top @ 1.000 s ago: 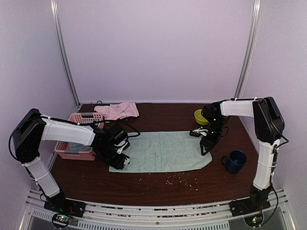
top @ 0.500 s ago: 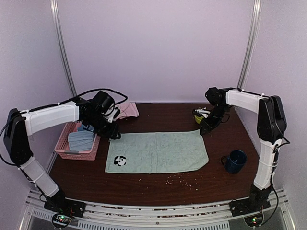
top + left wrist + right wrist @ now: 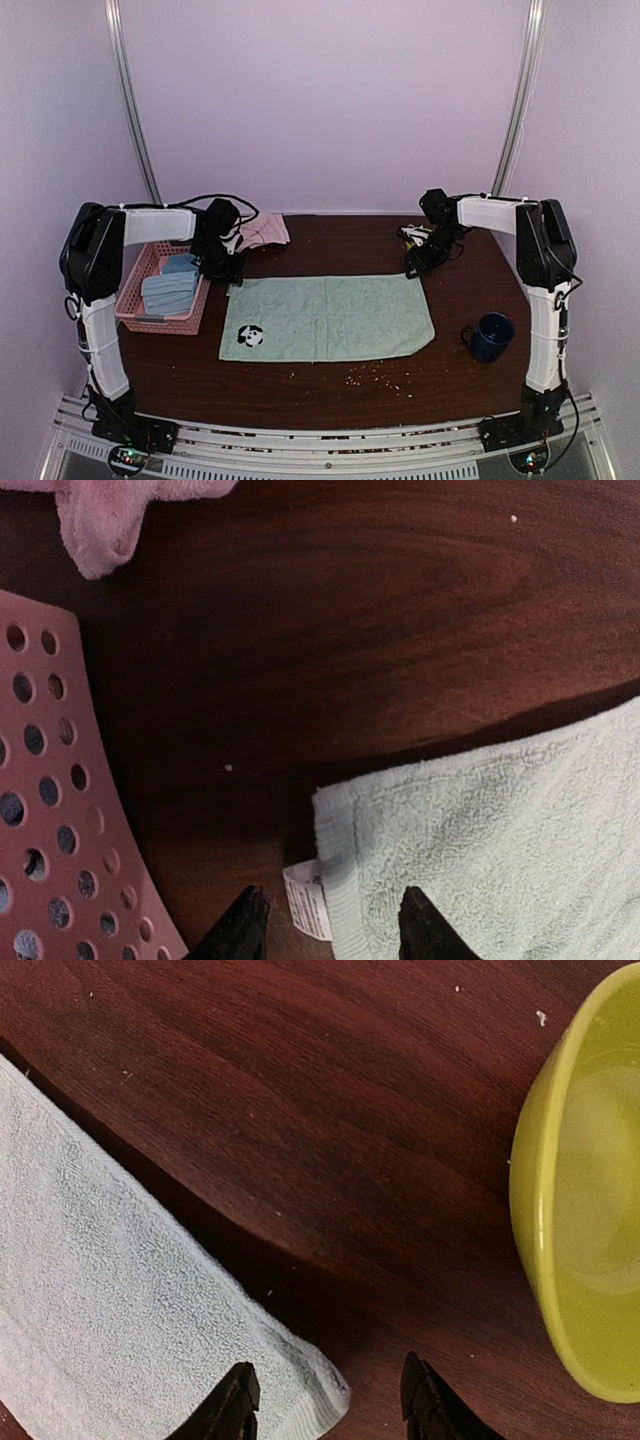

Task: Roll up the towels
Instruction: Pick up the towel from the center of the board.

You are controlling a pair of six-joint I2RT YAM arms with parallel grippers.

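Observation:
The sage green towel (image 3: pixel 330 317) lies spread flat in the middle of the table, a small panda patch near its front left corner. My left gripper (image 3: pixel 229 272) hovers open over the towel's far left corner (image 3: pixel 345 825), its white label showing between the fingertips. My right gripper (image 3: pixel 413 268) stands open above the far right corner (image 3: pixel 310 1385), nothing held. The pale pink towel (image 3: pixel 259 231) lies crumpled at the back left, its edge (image 3: pixel 105 515) in the left wrist view.
A pink perforated basket (image 3: pixel 133 302) holding blue-grey towels (image 3: pixel 170 290) stands left of the green towel. A yellow-green bowl (image 3: pixel 585 1200) sits just behind my right gripper's fingers. A dark blue mug (image 3: pixel 491 337) is at the right front. Crumbs dot the front.
My left gripper let go of the towel's front left corner and swung to the far left corner. The right gripper moved back to the far right corner. The towel now lies flatter.

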